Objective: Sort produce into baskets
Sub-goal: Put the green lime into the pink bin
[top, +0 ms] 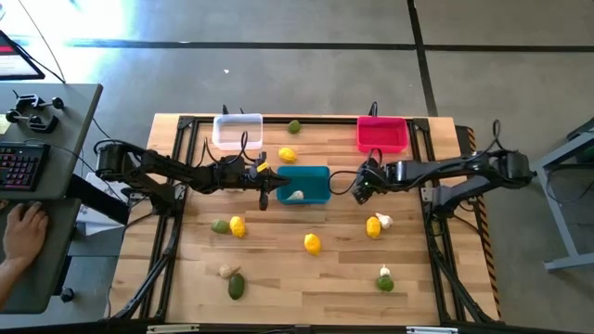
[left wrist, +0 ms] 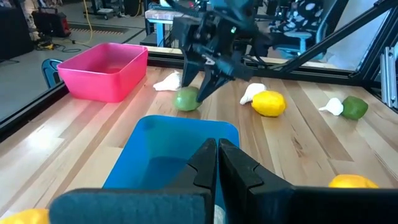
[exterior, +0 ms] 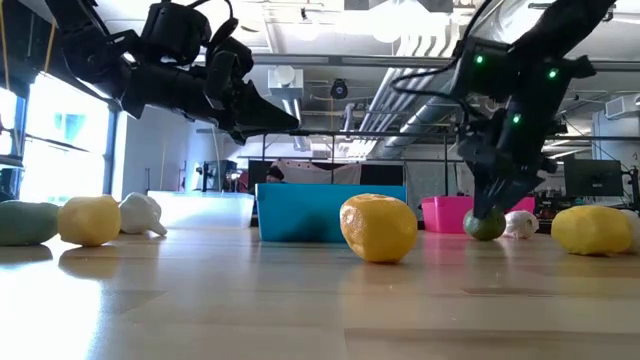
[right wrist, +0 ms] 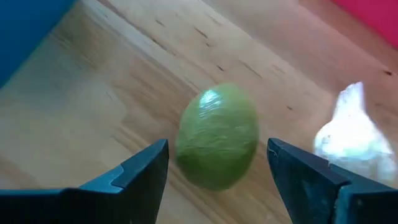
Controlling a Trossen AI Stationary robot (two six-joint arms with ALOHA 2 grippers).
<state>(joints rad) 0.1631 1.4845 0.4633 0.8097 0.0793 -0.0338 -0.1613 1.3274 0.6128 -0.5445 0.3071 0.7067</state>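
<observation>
A green oval fruit lies on the wooden table just right of the teal basket; it also shows in the left wrist view and the low view. My right gripper is open, pointing down, with one finger on either side of the fruit and a gap showing at each side. My left gripper is shut and empty, hovering above the teal basket's left rim. A garlic bulb lies inside the teal basket. The white basket and the pink basket stand at the far edge.
A garlic bulb lies close beside the green fruit. Lemons, green fruits and garlic bulbs are scattered over the near half of the table. A lemon and a green fruit lie between the far baskets. A person's hand rests at a desk to the left.
</observation>
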